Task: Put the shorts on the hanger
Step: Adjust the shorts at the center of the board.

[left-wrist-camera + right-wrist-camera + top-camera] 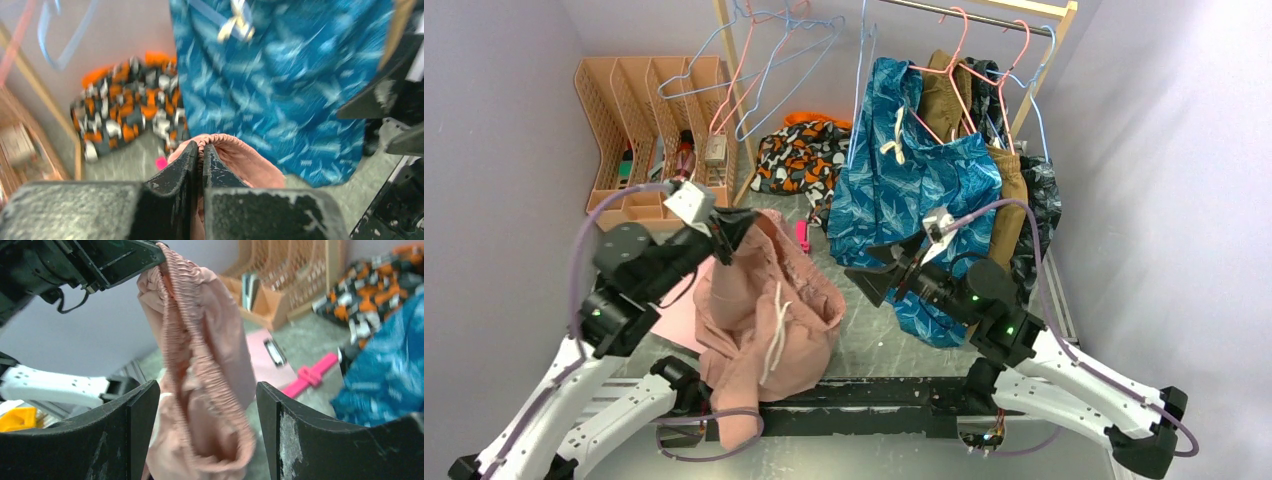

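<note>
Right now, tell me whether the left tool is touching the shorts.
Touching. The left wrist view shows the left tool pinched shut on the shorts at their waistband.

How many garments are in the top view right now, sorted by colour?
Pink shorts: 1
Blue patterned garment: 1
Orange, black and white patterned garment: 1
Brown garment: 1
Dark garment at the rack's right end: 1
Total: 5
</note>
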Available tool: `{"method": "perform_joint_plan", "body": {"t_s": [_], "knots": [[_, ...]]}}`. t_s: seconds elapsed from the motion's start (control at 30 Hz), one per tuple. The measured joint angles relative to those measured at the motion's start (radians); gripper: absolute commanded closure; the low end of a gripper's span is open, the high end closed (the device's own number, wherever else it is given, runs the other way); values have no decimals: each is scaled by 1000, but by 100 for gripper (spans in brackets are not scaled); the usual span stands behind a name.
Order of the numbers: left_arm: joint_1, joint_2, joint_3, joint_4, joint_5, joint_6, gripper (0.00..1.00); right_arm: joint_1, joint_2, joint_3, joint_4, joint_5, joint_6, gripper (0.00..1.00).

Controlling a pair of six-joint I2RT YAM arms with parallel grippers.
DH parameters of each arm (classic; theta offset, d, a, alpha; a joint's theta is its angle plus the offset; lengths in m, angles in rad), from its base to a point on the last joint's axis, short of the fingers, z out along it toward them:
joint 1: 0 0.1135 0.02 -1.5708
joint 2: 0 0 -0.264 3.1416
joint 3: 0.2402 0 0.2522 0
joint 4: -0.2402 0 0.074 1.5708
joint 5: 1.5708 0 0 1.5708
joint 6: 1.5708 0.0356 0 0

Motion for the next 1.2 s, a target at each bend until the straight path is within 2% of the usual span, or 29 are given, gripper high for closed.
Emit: {"method": "perform_joint_plan", "body": {"t_s": [0.13,0.27,0.5,0.77,1.2], "knots": [[0,-26,-175,-11,-85,-61,93,0,-4,-72,-81,26,40,27],[0,-90,-200,-10,-108,-82,93,0,47,-99,-132,26,71,28],[0,-149,-121,-18,-10,-69,93,0,166,-98,-133,84,143,26],[0,-163,56,-62,150,-46,93,0,179,-81,-114,54,230,26],[0,-175,78,-80,178,-43,93,1,208,-82,-8,-92,327,26]]}}
